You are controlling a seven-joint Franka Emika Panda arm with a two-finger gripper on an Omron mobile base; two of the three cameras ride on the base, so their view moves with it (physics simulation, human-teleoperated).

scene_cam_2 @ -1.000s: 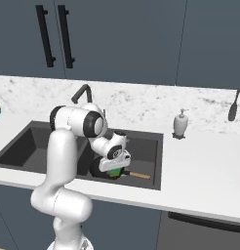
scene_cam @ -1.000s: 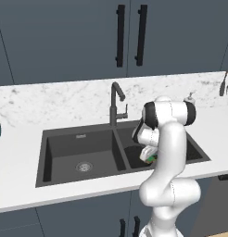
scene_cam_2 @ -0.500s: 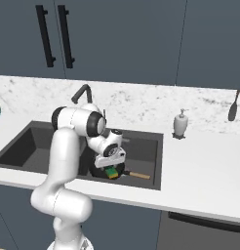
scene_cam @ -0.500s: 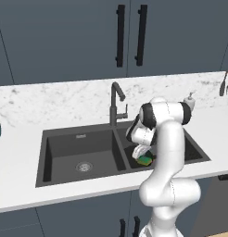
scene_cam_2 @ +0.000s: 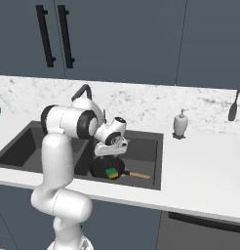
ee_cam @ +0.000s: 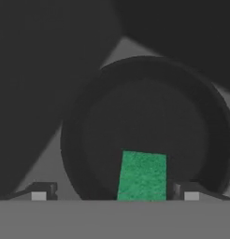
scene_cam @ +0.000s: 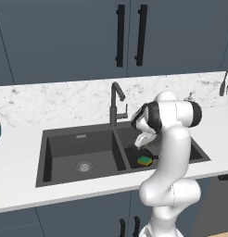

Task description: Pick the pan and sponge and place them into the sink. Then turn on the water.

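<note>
White marble counter (scene_cam: 23,148) under dark cabinets (scene_cam: 65,37); hand (ee_cam: 114,192) released above sponge (ee_cam: 142,176) in pan (ee_cam: 149,116).

I log the sponge (scene_cam_2: 111,173) as green on top with a yellow layer below, lying in the black pan (scene_cam_2: 100,168), whose handle reads light brown. The sink (scene_cam: 83,147) is dark grey with a metal drain; the faucet (scene_cam: 115,104) matches that grey. I note the counter (scene_cam_2: 200,171) as white, its back edge meeting grey-veined marble, with dark blue-grey cabinets (scene_cam: 65,37) carrying black handles.
</note>
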